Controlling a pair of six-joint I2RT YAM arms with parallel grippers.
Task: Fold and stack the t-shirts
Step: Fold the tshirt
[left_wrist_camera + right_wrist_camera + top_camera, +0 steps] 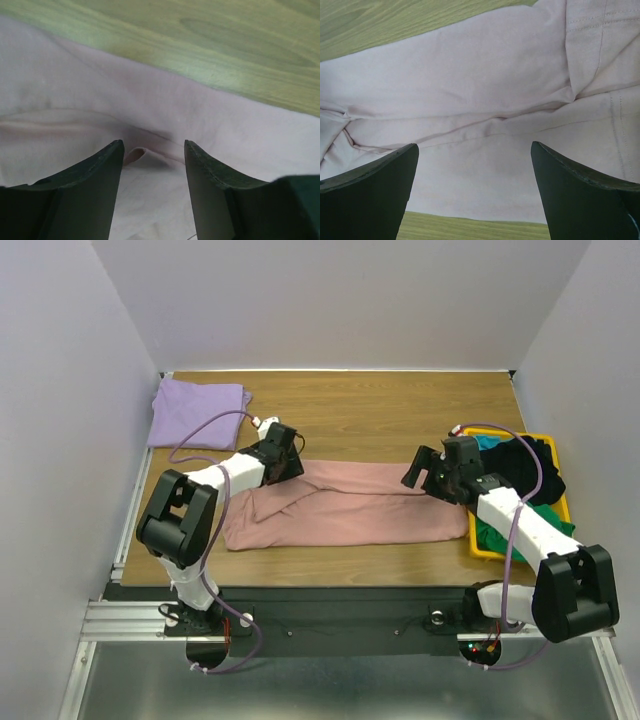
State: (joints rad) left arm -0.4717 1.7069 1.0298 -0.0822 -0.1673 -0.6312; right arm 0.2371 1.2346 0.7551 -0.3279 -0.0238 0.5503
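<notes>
The dusty pink t-shirt [345, 508] lies folded lengthwise into a long band across the middle of the table. It fills the left wrist view [150, 115] and the right wrist view [480, 100]. My left gripper [288, 462] is open just above the band's far left edge, jaws either side of a small fabric fold. My right gripper [424, 472] is open above the band's right end, empty. The lavender t-shirt [195, 412] lies folded at the far left corner. Black [530, 468], green [500, 535] and teal [490, 442] shirts sit in a yellow bin [483, 551].
The yellow bin stands at the table's right edge beside my right arm. White walls enclose the table on the left, back and right. Bare wood [380, 410] shows behind the pink shirt.
</notes>
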